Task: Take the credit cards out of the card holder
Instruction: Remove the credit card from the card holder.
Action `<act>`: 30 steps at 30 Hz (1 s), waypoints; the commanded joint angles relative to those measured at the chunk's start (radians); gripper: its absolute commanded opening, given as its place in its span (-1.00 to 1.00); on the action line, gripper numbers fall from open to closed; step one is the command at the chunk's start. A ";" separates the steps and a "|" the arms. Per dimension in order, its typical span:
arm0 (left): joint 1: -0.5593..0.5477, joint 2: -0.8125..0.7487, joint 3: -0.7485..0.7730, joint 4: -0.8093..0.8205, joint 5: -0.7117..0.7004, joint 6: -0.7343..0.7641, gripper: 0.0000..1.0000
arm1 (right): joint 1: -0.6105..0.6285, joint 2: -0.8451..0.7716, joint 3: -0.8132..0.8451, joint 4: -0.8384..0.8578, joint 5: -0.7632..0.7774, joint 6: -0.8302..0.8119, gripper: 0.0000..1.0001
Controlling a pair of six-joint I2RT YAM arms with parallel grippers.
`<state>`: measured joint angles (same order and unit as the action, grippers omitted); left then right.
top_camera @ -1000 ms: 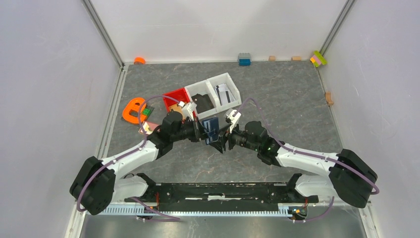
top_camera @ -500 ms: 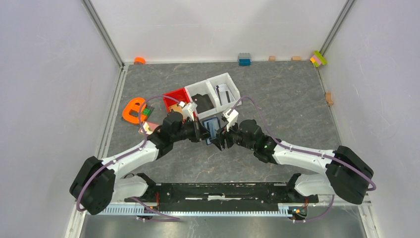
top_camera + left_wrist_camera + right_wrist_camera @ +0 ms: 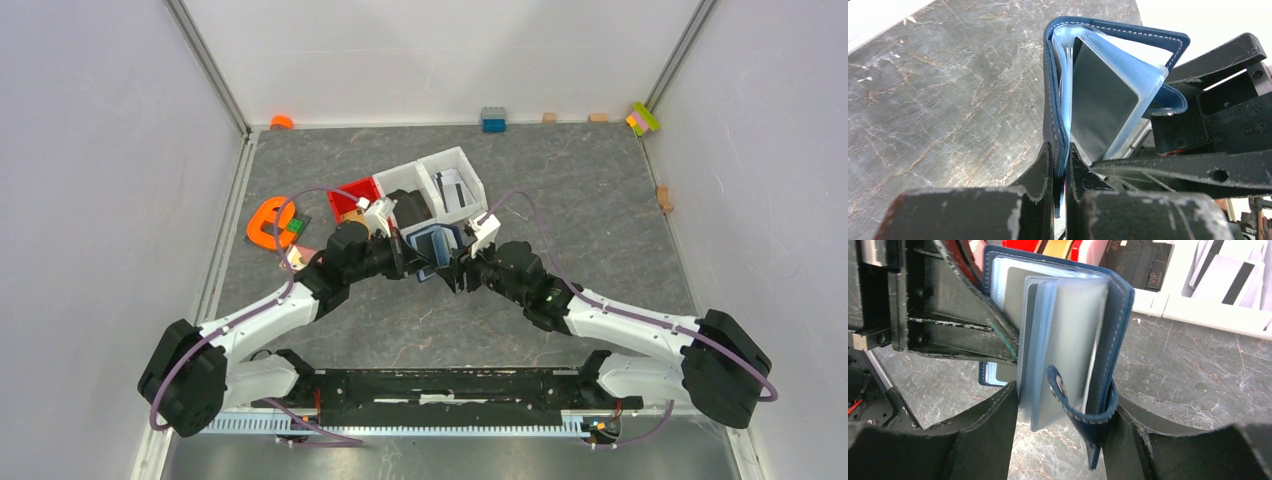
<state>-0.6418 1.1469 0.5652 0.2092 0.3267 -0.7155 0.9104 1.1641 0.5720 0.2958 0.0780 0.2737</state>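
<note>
Gripping the card holder (image 3: 434,246), left claw (image 3: 1060,152) is nearly closed, right claw (image 3: 1063,400) half-open round its pages.

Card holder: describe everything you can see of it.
The card holder is a navy folding wallet with pale stitching, a strap tab and clear light-blue sleeves, held open above the table. The left gripper pinches one cover; the right gripper is closing round the sleeves and other cover. A grey card sits in a sleeve.

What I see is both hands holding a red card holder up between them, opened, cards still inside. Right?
Not quite: the card holder is dark blue, not red, as the right wrist view shows. Only the left hand holds it up, the right still closing round it; it is opened, with cards still inside.
</note>
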 commanded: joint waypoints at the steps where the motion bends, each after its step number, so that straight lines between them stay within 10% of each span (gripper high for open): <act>1: -0.013 -0.031 0.035 -0.047 0.001 0.027 -0.95 | -0.071 -0.006 -0.025 0.022 0.032 0.047 0.22; 18: -0.012 -0.031 0.044 -0.072 -0.011 0.036 -0.95 | -0.205 0.005 -0.116 0.273 -0.386 0.129 0.00; 30: -0.012 -0.036 0.040 -0.060 -0.003 0.037 -0.95 | -0.218 0.066 -0.093 0.254 -0.423 0.165 -0.59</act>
<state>-0.6514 1.1412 0.5674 0.0975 0.2970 -0.7090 0.6979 1.2064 0.4610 0.5312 -0.3099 0.4156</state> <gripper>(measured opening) 0.076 0.224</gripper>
